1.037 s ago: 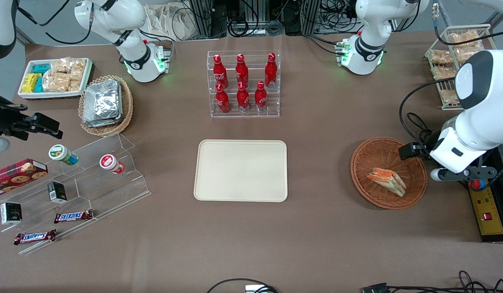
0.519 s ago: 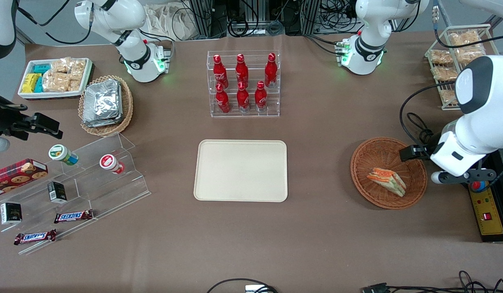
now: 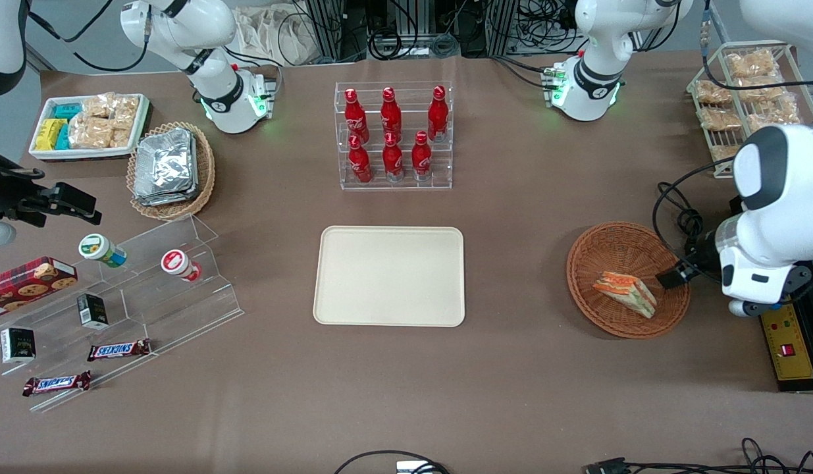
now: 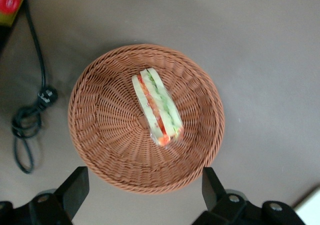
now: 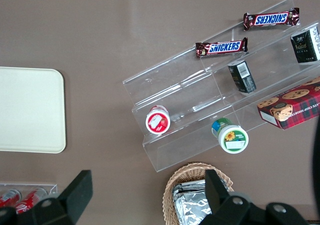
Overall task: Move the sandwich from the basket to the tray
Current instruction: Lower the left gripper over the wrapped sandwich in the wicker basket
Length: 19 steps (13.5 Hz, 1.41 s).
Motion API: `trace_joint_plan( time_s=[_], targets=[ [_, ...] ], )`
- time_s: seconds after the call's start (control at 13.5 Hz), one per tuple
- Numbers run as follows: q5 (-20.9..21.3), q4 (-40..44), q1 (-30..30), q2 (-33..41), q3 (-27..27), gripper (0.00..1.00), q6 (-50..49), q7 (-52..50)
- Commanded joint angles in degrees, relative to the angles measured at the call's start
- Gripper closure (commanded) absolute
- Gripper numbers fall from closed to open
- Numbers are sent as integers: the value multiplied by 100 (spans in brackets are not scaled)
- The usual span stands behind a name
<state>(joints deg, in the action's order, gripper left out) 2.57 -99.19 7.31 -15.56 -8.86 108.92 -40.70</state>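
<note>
The sandwich lies on its side in the basket, toward the working arm's end of the bench. The gripper hovers above the basket, jaws spread wide, gripping nothing. The tray, mid-bench, holds nothing. A bottle rack stands farther from the camera than the tray.
</note>
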Motion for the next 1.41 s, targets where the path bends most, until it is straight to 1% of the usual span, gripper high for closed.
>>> trace_joint_plan(
  time_s=[0.0,0.3,0.67,1.04,1.33],
  targets=[
    [-73,-276,104,-42,-55,0,252,-1147],
    [-73,-268,122,-578,-55,0,348,-1527],
    [-2,-277,122,-974,-46,0,559,-1792],
    [-11,-303,148,-1212,-37,0,875,-1801],
    [-37,-172,140,-1151,-46,0,876,-1801]
  ],
)
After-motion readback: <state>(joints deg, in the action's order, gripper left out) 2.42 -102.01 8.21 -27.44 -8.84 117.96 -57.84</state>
